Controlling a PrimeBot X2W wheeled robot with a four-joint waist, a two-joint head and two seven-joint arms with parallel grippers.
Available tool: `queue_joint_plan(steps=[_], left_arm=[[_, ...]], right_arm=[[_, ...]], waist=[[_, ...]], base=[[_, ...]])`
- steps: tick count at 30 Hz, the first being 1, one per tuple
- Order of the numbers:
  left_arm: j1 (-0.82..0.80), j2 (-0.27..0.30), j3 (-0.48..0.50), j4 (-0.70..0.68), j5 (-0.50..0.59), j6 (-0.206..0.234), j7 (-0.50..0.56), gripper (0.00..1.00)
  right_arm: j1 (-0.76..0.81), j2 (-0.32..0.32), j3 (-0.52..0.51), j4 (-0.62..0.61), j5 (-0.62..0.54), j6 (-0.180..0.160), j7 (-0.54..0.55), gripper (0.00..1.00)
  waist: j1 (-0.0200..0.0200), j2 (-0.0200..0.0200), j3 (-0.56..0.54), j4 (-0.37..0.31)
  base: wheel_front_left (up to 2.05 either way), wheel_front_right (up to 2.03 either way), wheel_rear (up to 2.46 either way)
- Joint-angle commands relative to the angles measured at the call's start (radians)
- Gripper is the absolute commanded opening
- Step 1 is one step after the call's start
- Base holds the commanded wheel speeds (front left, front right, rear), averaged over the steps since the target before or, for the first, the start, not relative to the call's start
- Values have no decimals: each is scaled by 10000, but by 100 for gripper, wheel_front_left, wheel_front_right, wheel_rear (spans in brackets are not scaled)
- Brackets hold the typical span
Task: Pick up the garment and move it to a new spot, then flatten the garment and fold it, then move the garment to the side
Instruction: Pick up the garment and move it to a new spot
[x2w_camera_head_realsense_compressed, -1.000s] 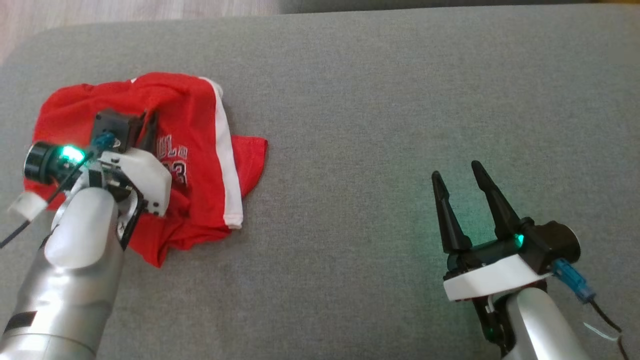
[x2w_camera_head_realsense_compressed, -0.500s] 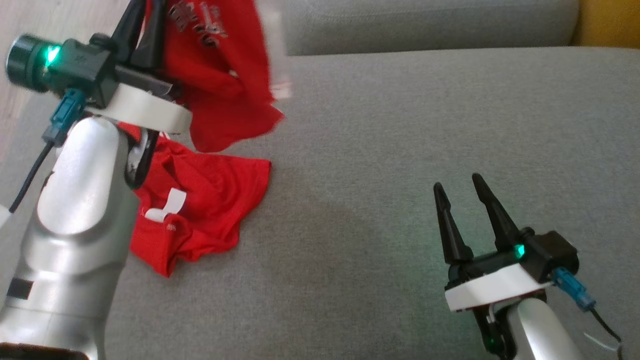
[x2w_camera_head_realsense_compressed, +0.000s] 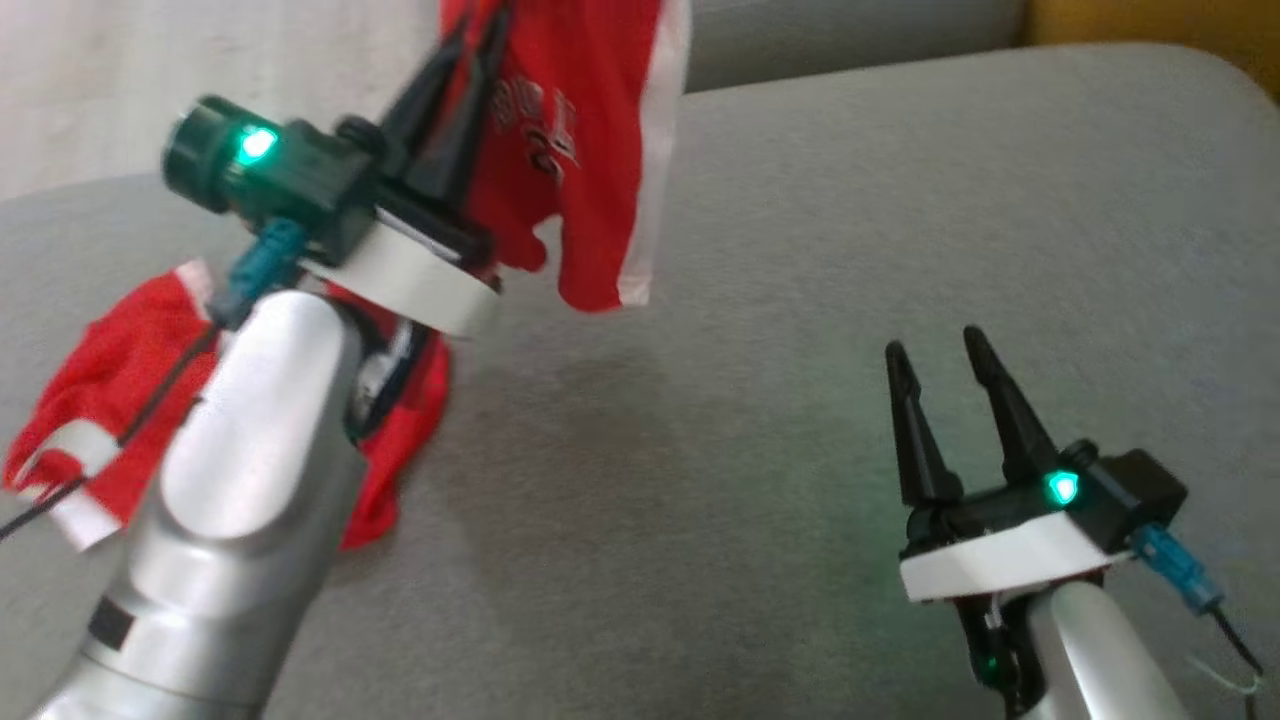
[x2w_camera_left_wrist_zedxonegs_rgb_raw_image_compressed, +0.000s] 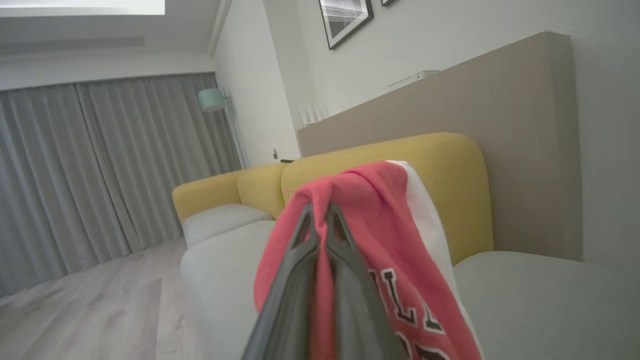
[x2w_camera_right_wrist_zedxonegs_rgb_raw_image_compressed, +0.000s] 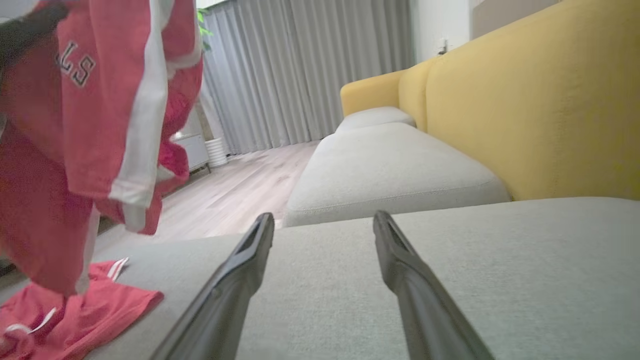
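The left gripper (x2w_camera_head_realsense_compressed: 478, 32) is clamped tight on a fold of the red garment (x2w_camera_head_realsense_compressed: 590, 150), which we see hanging above the grey cushion (x2w_camera_head_realsense_compressed: 800, 250). Another red garment lies on the cushion's left side. The right gripper (x2w_camera_head_realsense_compressed: 930, 345), jaws wide apart, holds nothing and stands well apart.

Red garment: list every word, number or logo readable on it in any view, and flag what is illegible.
"LS": dark, white-edged letters on the hanging red garment, right wrist view; rest of the word not legible.
"LL": same print, left wrist view, after a partly hidden letter; row below cut off.
Head view: print too blurred to read.
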Motion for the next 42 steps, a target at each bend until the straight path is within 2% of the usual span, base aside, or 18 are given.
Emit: queue_joint_plan(steps=[1,7,12,14,20,28,35,42], left_arm=[[-350,169,236,-404,-41,-41,102,0],[-373,-167,-192,-93,38,66,338,0],[-1013,-375,-255,919,141,154,174,0],[-1331,-444,-276,1520,126,130,43,100],[-2002,-557,-396,2993,194,79,-606,100],[-1895,-670,-369,3544,48,153,-1547,100],[-795,-463,-236,3031,22,606,-1991,100],[1643,-395,216,1976,-303,1395,-2143,100]], right_arm=[[-475,-50,220,-443,104,-7,-107,100],[-689,-50,362,-881,415,-7,-107,100],[-840,-50,512,-1204,709,-7,-107,100],[-869,-50,582,-1266,813,-7,-107,100],[-842,-50,650,-1368,886,-7,-107,100],[-786,-50,398,-1282,553,-7,-107,100],[-636,-50,82,-1140,110,-7,-107,100],[-160,-50,-376,-966,-238,-7,-107,100]], waist=[[0,0,216,-633],[0,0,696,-1953],[0,0,1221,-2864],[0,0,1399,-3117],[0,0,1632,-3278],[0,0,1337,-2402],[0,0,818,-1222],[0,0,205,-151]], base=[[0,0,0],[0,0,0],[0,0,0],[0,0,0],[0,0,0],[0,0,0],[0,0,0],[0,0,0]])
